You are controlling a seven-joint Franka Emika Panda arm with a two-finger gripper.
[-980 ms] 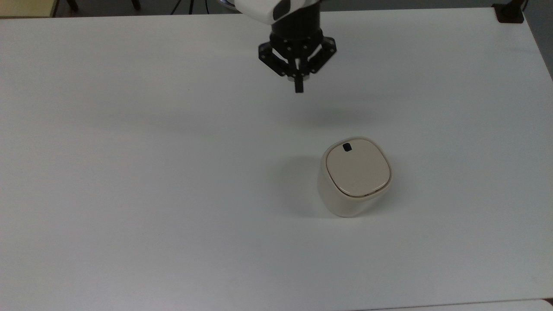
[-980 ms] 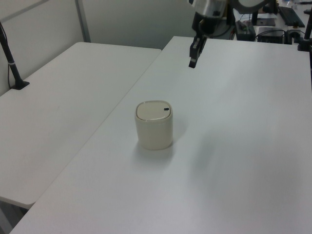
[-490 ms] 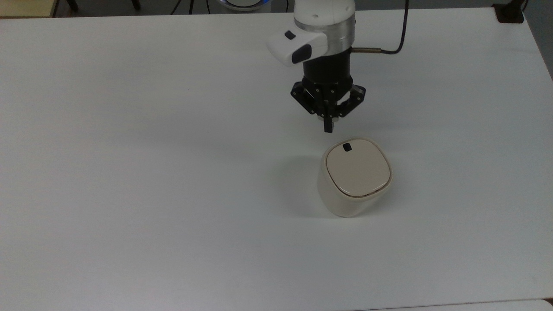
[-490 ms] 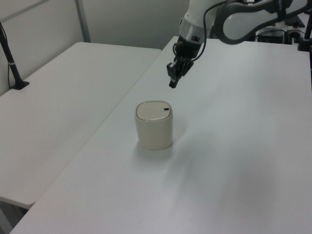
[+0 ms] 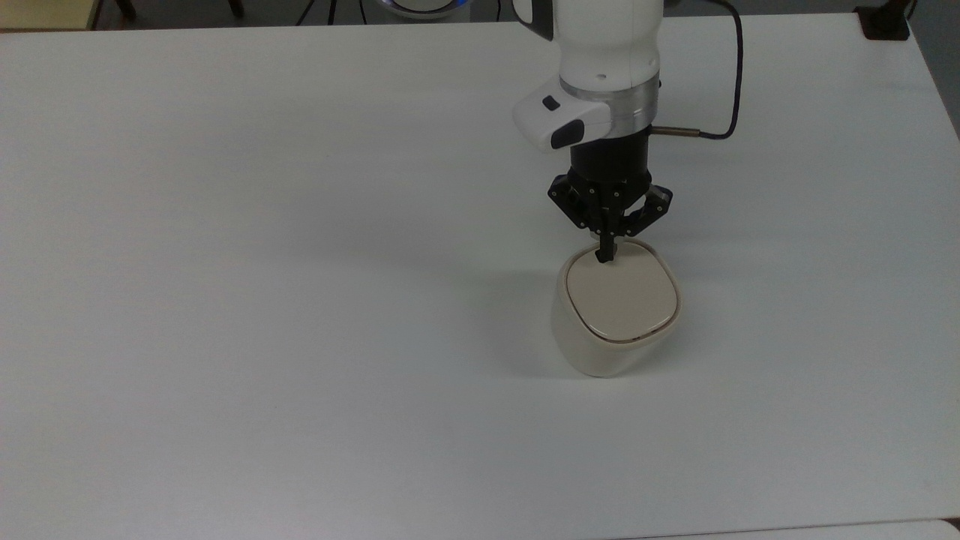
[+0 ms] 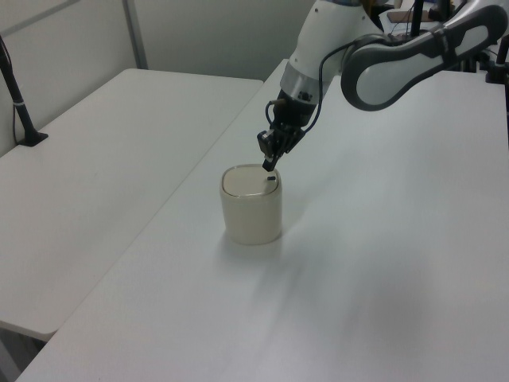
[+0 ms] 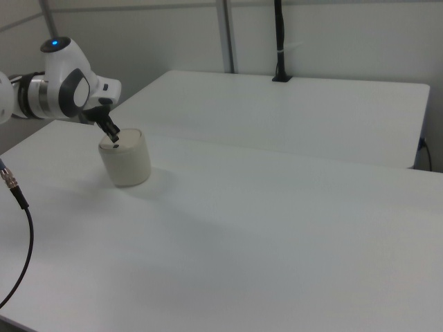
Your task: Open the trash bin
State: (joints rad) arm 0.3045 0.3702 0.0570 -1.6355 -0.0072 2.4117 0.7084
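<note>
A cream-beige trash bin (image 5: 615,311) (image 6: 251,209) (image 7: 127,160) stands on the white table with its flat lid down. In the left view a small black button (image 6: 272,179) shows near the lid's edge on the left view's right. My gripper (image 5: 604,255) (image 6: 268,166) (image 7: 113,138) is shut, its black fingers pressed together into one tip. That tip points down at the lid's far edge in the top view, right over the button and covering it there. I cannot tell whether the tip touches the button.
The white table (image 5: 300,300) stretches wide around the bin. A second white table (image 6: 95,159) stands beside it on the left view's left. A black cable (image 5: 724,90) trails from the wrist. A black post (image 7: 279,41) rises at the back in the right view.
The arm has come from the table's far side toward the bin and lowered. Its shut tip went from well clear of the bin to just over the lid's button.
</note>
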